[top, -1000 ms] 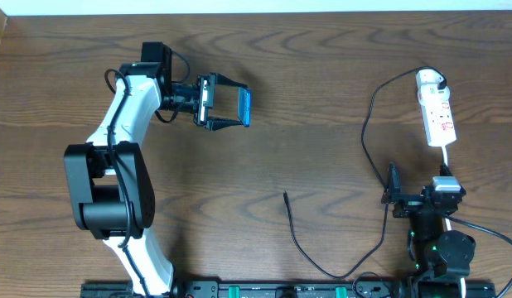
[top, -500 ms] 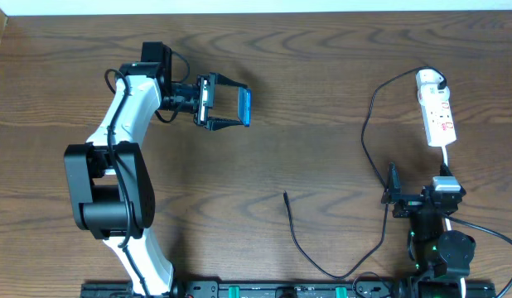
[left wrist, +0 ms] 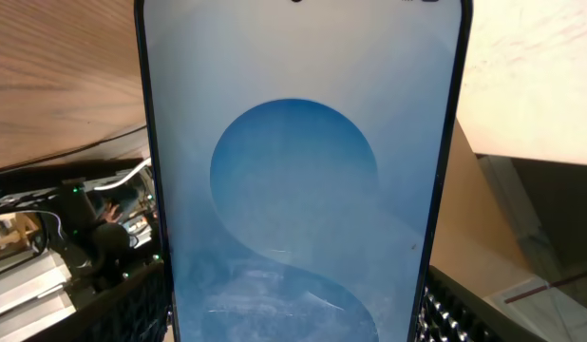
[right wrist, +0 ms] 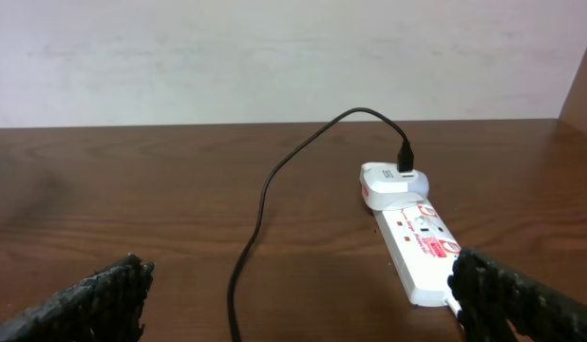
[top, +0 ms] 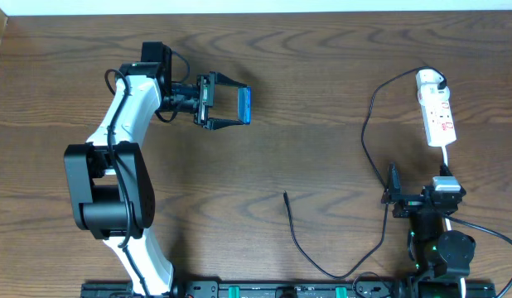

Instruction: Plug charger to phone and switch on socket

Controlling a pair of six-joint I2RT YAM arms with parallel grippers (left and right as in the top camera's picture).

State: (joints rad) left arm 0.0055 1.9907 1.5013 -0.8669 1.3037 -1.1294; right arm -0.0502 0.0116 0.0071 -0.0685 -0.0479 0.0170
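Note:
My left gripper (top: 231,107) is shut on the phone (top: 247,106) and holds it on edge above the left half of the table. The blue screen with its darker circle fills the left wrist view (left wrist: 298,180). The charger (top: 365,136) is a thin black cable. It runs from a white adapter plugged into the socket (top: 437,112) at the far right down to a loose tip (top: 285,195) near the middle front. The socket also shows in the right wrist view (right wrist: 417,242), with the cable (right wrist: 260,209) beside it. My right gripper (top: 394,192) is open and empty, close to the cable.
The socket's white cord (top: 446,159) runs toward the right arm's base (top: 438,244). A black rail (top: 264,290) lines the table's front edge. The left arm (top: 115,157) stretches over the left side.

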